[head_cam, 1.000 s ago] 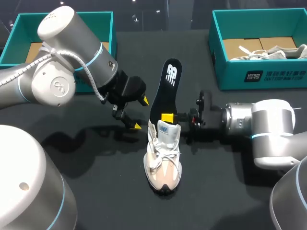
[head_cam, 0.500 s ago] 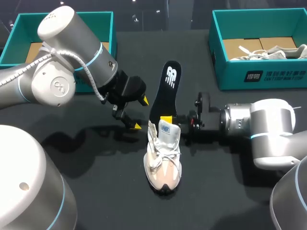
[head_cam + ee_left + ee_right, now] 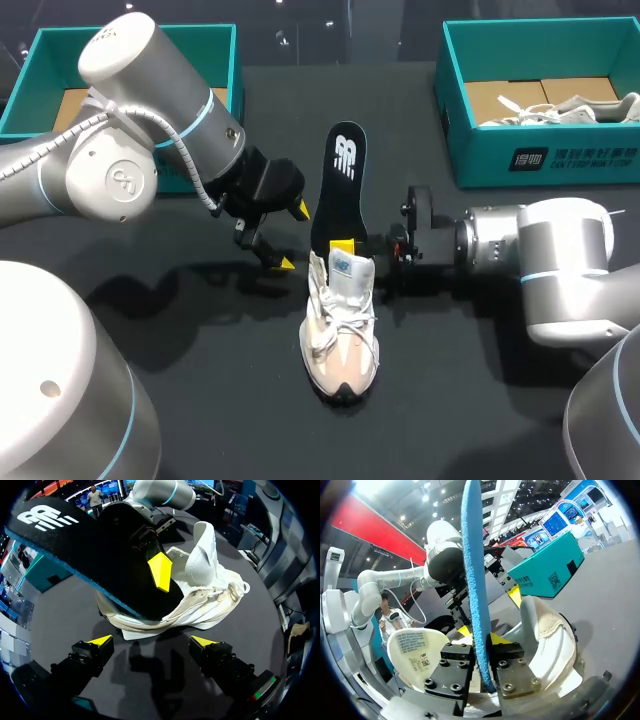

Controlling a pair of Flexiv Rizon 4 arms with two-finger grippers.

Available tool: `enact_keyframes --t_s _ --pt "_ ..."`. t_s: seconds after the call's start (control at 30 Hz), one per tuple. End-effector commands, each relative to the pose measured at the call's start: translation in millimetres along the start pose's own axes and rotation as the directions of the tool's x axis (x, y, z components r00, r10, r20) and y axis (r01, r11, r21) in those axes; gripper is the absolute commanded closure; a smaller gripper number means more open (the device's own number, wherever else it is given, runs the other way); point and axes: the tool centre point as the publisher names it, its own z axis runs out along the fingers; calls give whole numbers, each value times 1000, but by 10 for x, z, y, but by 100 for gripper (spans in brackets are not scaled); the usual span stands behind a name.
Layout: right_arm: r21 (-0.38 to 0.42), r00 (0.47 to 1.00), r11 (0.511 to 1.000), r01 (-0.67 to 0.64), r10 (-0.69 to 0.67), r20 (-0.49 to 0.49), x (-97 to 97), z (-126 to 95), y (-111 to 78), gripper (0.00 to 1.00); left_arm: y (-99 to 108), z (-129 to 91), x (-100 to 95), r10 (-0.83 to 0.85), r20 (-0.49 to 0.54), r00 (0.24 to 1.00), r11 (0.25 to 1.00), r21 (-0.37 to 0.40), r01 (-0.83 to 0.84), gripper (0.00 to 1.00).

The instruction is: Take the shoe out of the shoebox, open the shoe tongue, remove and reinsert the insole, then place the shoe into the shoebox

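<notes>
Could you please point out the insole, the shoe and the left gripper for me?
insole (image 3: 337,190), head view, on the middle of its black top face.
shoe (image 3: 343,345), head view, on its laced upper.
left gripper (image 3: 152,641), left wrist view, midway between its yellow tips.

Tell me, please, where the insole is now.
In the head view the insole stands mid-table, gripped by the right hand, its lower end at the heel of the shoe, the open left hand beside it.
</notes>
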Motion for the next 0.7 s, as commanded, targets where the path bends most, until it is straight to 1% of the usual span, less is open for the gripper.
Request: enact_keyframes --t_s 0.03,0.13,0.37,0.7 --pt "9 1000 1000 9 -9 6 20 2 36 76 1 8 1 1 0 1000 1000 -1 -1 0" --pt "15 1000 1000 18 -18 9 23 -4 63 73 1 8 1 1 0 1000 1000 -1 -1 0" --pt "39 999 998 51 -51 11 23 -24 185 74 1 8 1 1 0 1000 1000 -1 -1 0" --pt "75 997 994 74 -73 -16 -79 -20 369 78 1 8 1 1 0 1000 1000 -1 -1 0"
